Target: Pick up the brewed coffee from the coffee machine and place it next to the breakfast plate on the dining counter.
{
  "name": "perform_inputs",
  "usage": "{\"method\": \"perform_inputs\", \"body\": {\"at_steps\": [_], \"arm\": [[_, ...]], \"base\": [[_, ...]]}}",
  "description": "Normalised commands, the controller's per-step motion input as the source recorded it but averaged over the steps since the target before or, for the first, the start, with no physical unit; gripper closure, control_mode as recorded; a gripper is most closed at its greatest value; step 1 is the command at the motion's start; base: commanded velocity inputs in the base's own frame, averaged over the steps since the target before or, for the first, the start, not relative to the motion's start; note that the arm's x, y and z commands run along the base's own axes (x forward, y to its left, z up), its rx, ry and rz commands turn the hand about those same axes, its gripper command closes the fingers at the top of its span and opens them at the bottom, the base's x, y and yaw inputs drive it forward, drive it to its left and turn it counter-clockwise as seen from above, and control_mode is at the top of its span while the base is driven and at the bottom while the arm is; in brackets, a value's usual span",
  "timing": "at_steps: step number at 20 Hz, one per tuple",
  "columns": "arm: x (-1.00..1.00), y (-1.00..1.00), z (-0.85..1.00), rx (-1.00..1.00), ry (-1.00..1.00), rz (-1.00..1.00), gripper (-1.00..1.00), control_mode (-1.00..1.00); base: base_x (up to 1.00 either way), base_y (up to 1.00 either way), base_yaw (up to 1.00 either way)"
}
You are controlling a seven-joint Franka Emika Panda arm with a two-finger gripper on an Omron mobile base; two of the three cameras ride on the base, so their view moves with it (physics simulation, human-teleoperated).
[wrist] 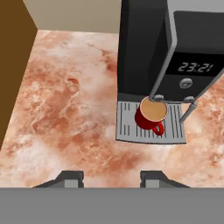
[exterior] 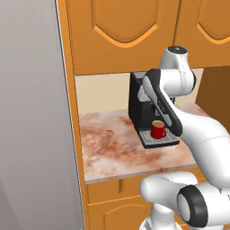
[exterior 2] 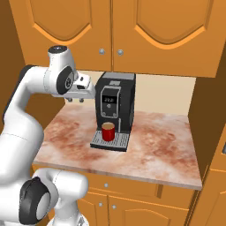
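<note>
The jaws (wrist: 105, 177) stand released, with a clear gap between the two dark fingertips (wrist: 70, 178) and nothing held in it. They hang above bare marbled tabletop (wrist: 65, 109), looking down on it, with the coffee machine's drip tray (wrist: 127, 127) off to the right and farther on. In the right base view the hand (exterior 2: 81, 90) sits up high to the left of the coffee machine (exterior 2: 115, 99), level with its upper half and apart from it.

The brewed coffee (wrist: 151, 114) is a small red mug standing upright on the metal grille of the drip tray, under the spouts of the machine. Brown liquid fills it near the rim, and in the hand view its handle points toward the near edge of the tray. In the right base view the mug (exterior 2: 107, 131) stands just in front of the machine's grey front panel; in the left base view it (exterior: 157, 130) shows past the dark forearm of the arm (exterior: 161, 101).

The coffee machine is tall, black and boxy, and its small display (wrist: 195, 67) reads 23:21. It stands toward the far side of the reddish-brown and cream tabletop, with open stone on both sides. Orange wall cabinets (exterior 2: 119, 31) hang above the machine, and orange drawer fronts (exterior 2: 132, 187) run below the near edge of the tabletop. A tall grey panel (exterior: 31, 117) stands to the left in the left base view.
</note>
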Motion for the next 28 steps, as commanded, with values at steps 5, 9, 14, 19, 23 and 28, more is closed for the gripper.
{"method": "perform_inputs", "body": {"at_steps": [5, 9, 14, 19, 23, 28], "arm": [[-0.12, -0.04, -0.17, 0.0, -0.01, 0.08, -1.0, -1.0], [-0.27, -0.35, -0.37, 0.0, -0.14, 0.13, -1.0, -1.0], [-0.11, -0.46, -0.42, 0.0, -0.18, 0.06, -1.0, -1.0], [-0.07, -0.55, -0.49, 0.02, -0.13, 0.03, -1.0, -1.0], [-0.01, -0.44, -0.52, 0.01, -0.07, 0.07, -1.0, -1.0], [0.0, -0.32, -0.49, 0.06, -0.12, 0.08, -1.0, -1.0]], "base": [[0.0, 0.0, 0.0], [0.0, 0.0, 0.0], [0.0, 0.0, 0.0], [0.0, 0.0, 0.0], [0.0, 0.0, 0.0], [0.0, 0.0, 0.0]]}}
